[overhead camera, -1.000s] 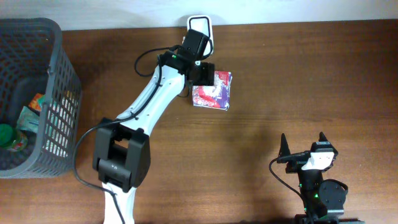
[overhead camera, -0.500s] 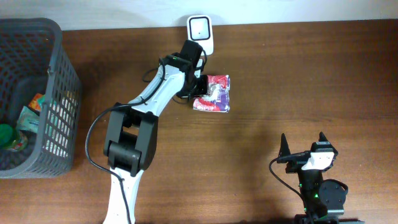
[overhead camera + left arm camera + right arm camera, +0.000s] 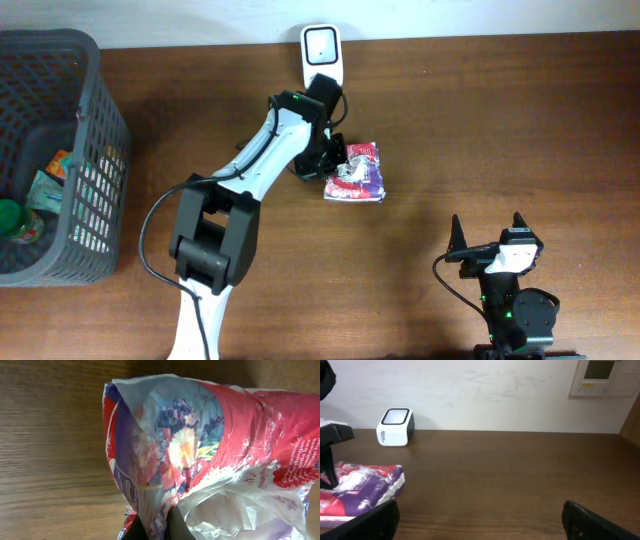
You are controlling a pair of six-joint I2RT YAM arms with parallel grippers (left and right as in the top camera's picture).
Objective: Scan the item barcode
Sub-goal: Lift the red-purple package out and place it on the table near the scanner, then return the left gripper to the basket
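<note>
The item is a soft plastic pack (image 3: 357, 172) printed in red, purple and white with flowers, lying on the brown table just below the white barcode scanner (image 3: 322, 49). My left gripper (image 3: 335, 160) is shut on the pack's left edge; in the left wrist view a fold of the wrapper (image 3: 190, 455) is pinched between the dark fingertips (image 3: 175, 527) at the bottom. No barcode shows on the pack. My right gripper (image 3: 488, 238) rests open near the front right of the table, far from the pack (image 3: 357, 492), with the scanner (image 3: 395, 426) at the back wall.
A grey mesh basket (image 3: 92, 150) with several other items stands at the left edge of the table. A white wall panel (image 3: 602, 377) hangs behind the table at the right.
My left gripper has shut on the pack's edge, and pack and gripper have shifted a little towards the front and right, away from the scanner. The right arm has not moved.
</note>
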